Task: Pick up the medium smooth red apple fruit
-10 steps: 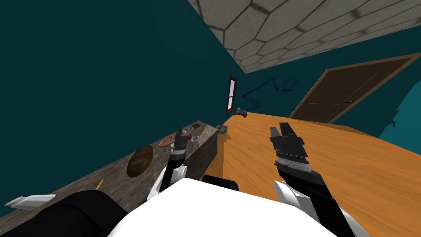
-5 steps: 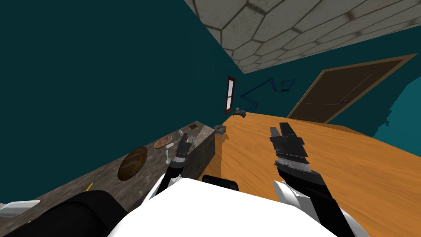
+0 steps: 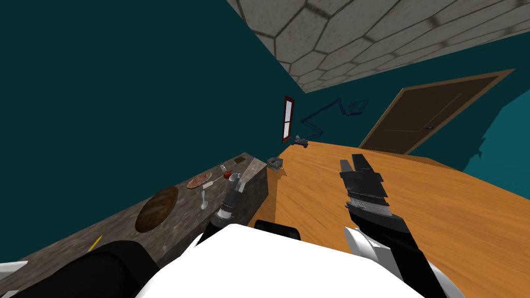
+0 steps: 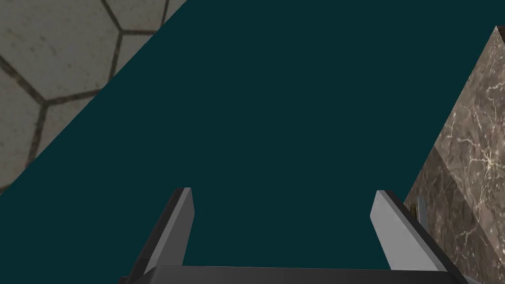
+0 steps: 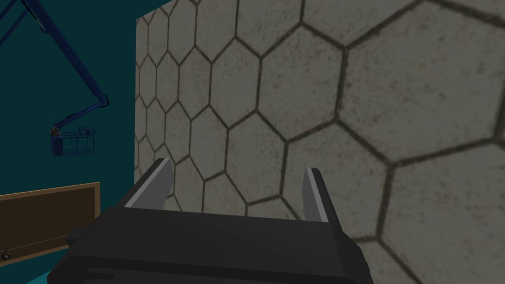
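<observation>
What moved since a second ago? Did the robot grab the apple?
No grab yet. My left gripper drew back from over the counter toward my chest, fingers open and holding nothing; my head camera shifted too. The red apple stays on the counter, untouched. The right gripper stayed raised and open.

We see a red apple on a brown marbled counter with pale veins. The oval loaf is dark brown, the flat round reddish brown, the spoon pale grey, the thin stick yellow. The wall is dark teal, the floor orange wood grain, the door dark brown in a tan frame. Grey-beige hexagon tiles carry dark seams. The boom lift is blue, the window white in a red frame. Our left gripper and right gripper show light grey fingers on dark bodies.
</observation>
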`<state>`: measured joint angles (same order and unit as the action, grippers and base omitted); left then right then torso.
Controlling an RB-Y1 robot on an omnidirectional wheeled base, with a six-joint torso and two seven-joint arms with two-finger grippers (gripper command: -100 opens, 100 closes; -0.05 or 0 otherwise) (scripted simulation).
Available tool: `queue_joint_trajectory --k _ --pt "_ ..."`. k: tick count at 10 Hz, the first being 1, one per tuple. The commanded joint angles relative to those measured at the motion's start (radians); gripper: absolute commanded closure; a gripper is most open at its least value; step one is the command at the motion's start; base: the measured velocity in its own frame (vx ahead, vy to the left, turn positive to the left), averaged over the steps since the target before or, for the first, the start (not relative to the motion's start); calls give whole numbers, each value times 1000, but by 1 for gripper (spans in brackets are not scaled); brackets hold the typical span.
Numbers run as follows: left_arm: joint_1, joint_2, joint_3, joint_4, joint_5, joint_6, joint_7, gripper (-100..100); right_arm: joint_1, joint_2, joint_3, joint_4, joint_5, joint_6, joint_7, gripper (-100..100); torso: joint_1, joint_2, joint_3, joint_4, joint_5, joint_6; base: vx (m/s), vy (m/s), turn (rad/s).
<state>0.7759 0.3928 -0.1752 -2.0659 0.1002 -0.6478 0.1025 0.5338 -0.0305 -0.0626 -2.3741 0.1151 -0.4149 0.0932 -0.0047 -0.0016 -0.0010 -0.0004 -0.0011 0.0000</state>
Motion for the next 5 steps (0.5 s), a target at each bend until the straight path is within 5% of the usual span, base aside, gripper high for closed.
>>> queue_joint_trajectory --k 1,4,5 --pt "14 34 -16 13 14 5 4 -100 0 0 0 0 0 0 0 0 0 0 0 0 0 0 24 -65 -8" --pt "95 126 -86 63 67 5 16 -100 0 0 0 0 0 0 0 0 -1 1 0 0 0 0 28 -94 -23" --pt "100 143 -86 63 67 5 16 -100 0 0 0 0 0 0 0 0 -2 0 0 0 0 0 33 -81 -8"
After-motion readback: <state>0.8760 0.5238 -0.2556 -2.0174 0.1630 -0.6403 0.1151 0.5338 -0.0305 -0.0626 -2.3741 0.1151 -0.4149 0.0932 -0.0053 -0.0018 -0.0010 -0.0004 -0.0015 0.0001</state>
